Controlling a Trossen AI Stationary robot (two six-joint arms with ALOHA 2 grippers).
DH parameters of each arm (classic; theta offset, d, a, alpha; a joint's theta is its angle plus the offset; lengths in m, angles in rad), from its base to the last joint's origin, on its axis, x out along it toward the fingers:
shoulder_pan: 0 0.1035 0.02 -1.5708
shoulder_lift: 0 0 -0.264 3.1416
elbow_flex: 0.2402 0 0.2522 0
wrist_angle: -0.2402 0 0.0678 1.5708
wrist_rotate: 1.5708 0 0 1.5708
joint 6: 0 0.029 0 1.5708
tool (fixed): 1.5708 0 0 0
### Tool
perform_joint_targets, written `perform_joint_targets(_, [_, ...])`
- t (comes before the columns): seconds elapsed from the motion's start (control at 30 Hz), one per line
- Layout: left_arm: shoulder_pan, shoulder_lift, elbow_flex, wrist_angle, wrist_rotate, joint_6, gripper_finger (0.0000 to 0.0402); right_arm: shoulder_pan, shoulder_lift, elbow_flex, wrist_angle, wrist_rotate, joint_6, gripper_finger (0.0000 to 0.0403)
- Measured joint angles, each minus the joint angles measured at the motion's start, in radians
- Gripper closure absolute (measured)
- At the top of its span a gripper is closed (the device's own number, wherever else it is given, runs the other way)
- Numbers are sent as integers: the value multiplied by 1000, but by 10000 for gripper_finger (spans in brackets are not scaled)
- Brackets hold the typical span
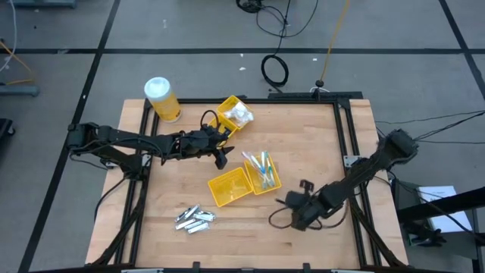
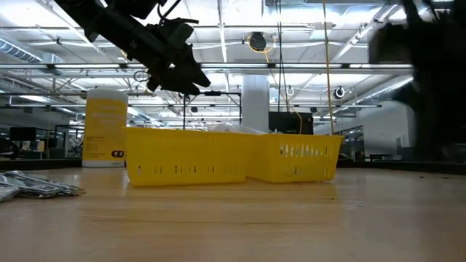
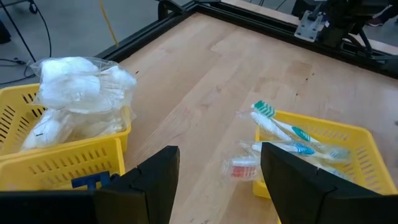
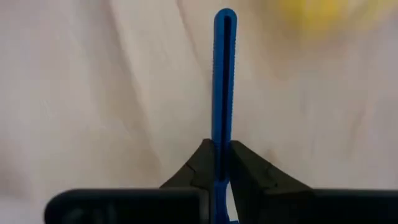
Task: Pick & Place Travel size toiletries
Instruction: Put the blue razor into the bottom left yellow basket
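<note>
Nearest the front edge of the worktop, silver-grey tubes lie in a loose pile. To their right, the right gripper has its fingers clamped on a thin blue razor stick just above the wood. Farther in, two yellow trays sit touching, one holding slim pale sticks. Beyond, the left gripper hovers with fingers apart beside a third tray of white packets.

Wooden table: four yellow trays, yellow jar at back-left corner, silver tubes near front.
</note>
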Motion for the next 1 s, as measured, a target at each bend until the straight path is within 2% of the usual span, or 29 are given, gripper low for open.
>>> perform_joint_targets(0.2, [3,0,0,4,0,0,178,-3,-226,-29,76,326,-192,384])
perform_joint_targets(0.3, [8,13,0,60,0,10,178,-49,-315,-110,255,472,-357,384])
perform_joint_targets(0.37, [6,40,0,134,23,57,179,-101,-354,-197,420,496,-497,384])
perform_joint_targets(0.47, [-1,119,0,336,157,214,179,-201,-387,-337,774,455,-719,384])
perform_joint_targets(0.53, [-2,176,0,467,254,301,179,-273,-396,-422,1023,384,-843,384])
perform_joint_targets(0.67, [0,286,0,748,393,352,179,-405,-396,-550,1355,198,-942,384])
perform_joint_targets(0.73, [-1,339,0,881,416,344,179,-461,-398,-578,1428,123,-945,384])
perform_joint_targets(0.83, [0,413,12,998,419,324,179,-523,-395,-583,1430,14,-936,384])
perform_joint_targets(1.0, [-1,508,125,996,419,334,179,-581,-370,-578,1435,-69,-936,384])
